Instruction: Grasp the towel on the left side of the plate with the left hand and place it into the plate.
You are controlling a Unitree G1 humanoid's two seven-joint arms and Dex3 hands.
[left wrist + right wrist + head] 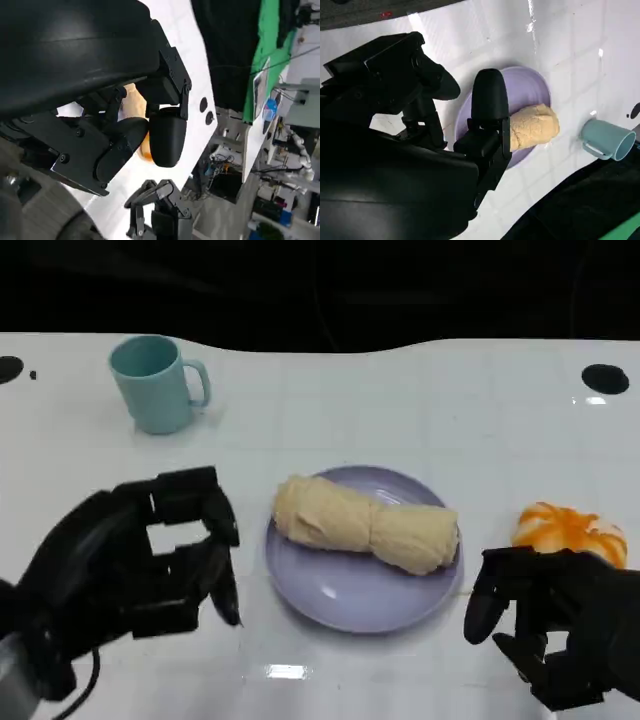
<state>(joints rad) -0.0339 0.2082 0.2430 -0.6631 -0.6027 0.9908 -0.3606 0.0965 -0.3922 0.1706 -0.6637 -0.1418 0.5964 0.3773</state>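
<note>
Nothing is being held by the left hand (150,555), hovering with fingers nearly closed at the near left of the worktop (400,400), nor by the released right hand (560,625) at the near right. The rolled towel (365,523) is lying in the purple plate (345,590) between them. An orange object (570,530) is sitting right of the plate, and a teal mug (155,382) is standing far left.

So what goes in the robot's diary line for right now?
towel: lying in plate | left hand: nearly closed, beside plate | right hand: open, holds nothing
</note>
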